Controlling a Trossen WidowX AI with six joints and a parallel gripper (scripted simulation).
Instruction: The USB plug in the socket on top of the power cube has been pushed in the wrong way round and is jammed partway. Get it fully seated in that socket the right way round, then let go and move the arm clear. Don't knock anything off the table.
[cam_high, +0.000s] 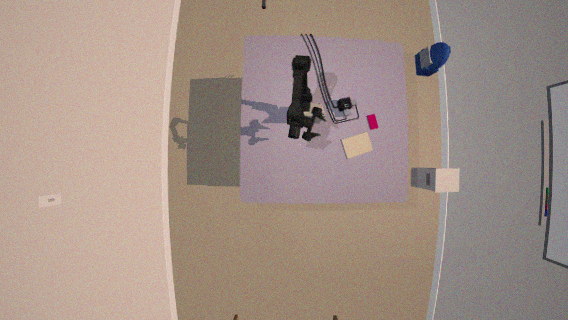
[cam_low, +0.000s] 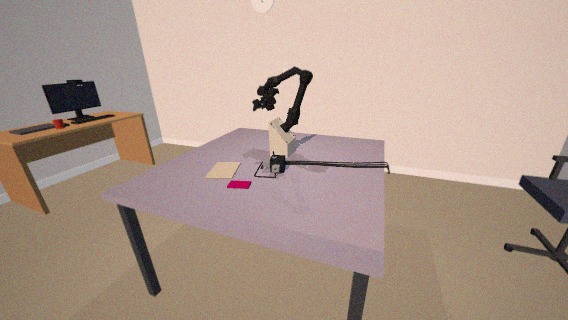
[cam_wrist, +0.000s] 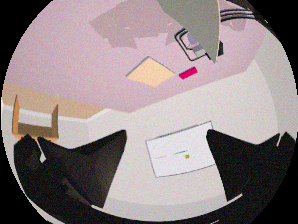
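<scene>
My fingers (cam_high: 320, 124) (cam_low: 262, 103) stand wide apart with nothing between them, raised above the table (cam_high: 320, 185) (cam_low: 330, 215) (cam_wrist: 55, 60). In the wrist view their lower parts run into the dark rim, and the corners of that view are black.

The power cube (cam_high: 345, 102) (cam_low: 277, 162) sits on the table, well apart from my fingers. On its top, in the exterior view, I make out a small dark nub (cam_low: 274, 154), which must be the plug in its socket; it is too small for me to tell which way round it is or how deep it sits. From the top view, the cube's upper face is just dark blur. In the wrist view, a grey-green shape (cam_wrist: 200, 22) cuts across that area and hides most of the cube.

Dark cables (cam_high: 320, 70) (cam_low: 335, 164) (cam_wrist: 237, 15) run from beside the cube to the table's edge; I cannot tell which one belongs to the plug. A tan flat piece (cam_high: 357, 145) (cam_low: 223, 170) (cam_wrist: 150, 72) and a smaller magenta one (cam_high: 372, 121) (cam_low: 239, 184) (cam_wrist: 188, 73) lie near the cube, apart from each other.
</scene>
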